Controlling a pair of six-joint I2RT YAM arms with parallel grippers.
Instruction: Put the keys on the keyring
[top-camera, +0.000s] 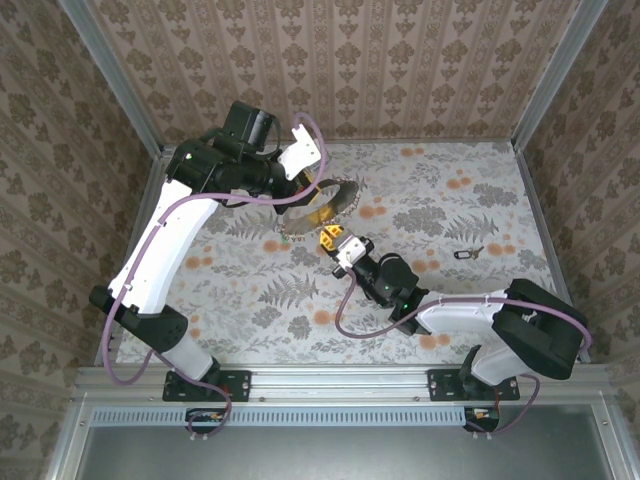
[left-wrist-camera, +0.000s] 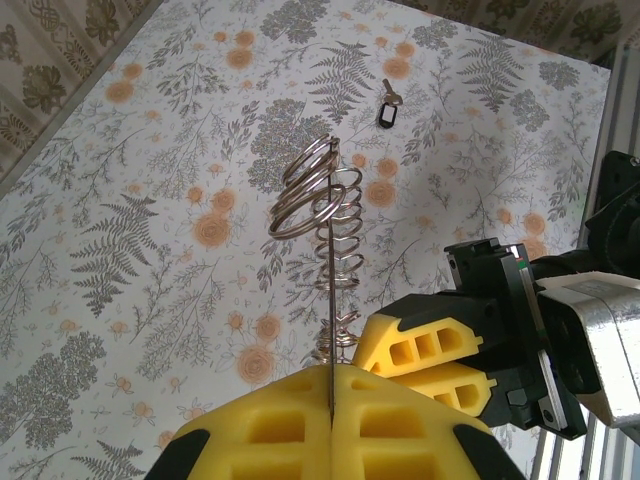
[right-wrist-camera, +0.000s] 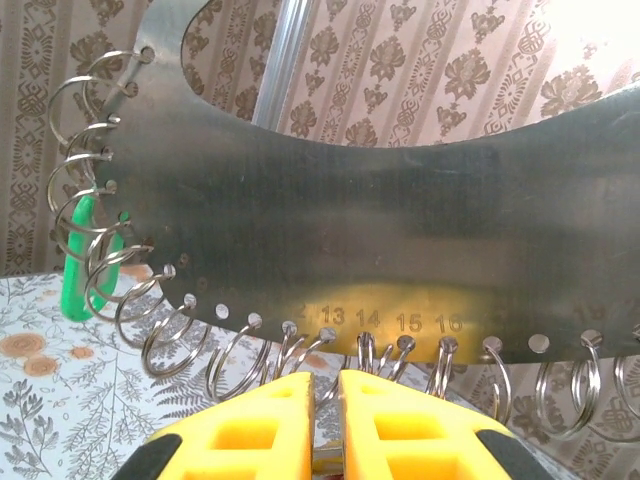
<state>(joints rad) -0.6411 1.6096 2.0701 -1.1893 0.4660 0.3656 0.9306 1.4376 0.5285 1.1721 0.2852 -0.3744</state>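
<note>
Has one green plastic-headed key (right-wrist-camera: 78, 255) hung on the ring-fringed grey metal plate (right-wrist-camera: 400, 220) clamped in the shut left pincer (left-wrist-camera: 330, 385), just ahead of the near-closed right pincer (right-wrist-camera: 327, 385) (grip not discernible), and leaves one dark-headed metal key (top-camera: 468, 252) lying well beyond both.

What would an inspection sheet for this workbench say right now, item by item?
Surface: floral-patterned table, flat.
Job's things: metal plate edged with wire keyrings, held up off the table; green key hanging among the rings at one end; black-headed key lying loose on the table.
Clutter: nothing seen.
Grippers: left gripper shut on the plate's edge; right gripper has its fingers almost together at the rings on the plate's numbered edge, grip unclear.
Cables: purple cables looping along both arms.
Surroundings: patterned walls on three sides, metal rail at the near edge.
</note>
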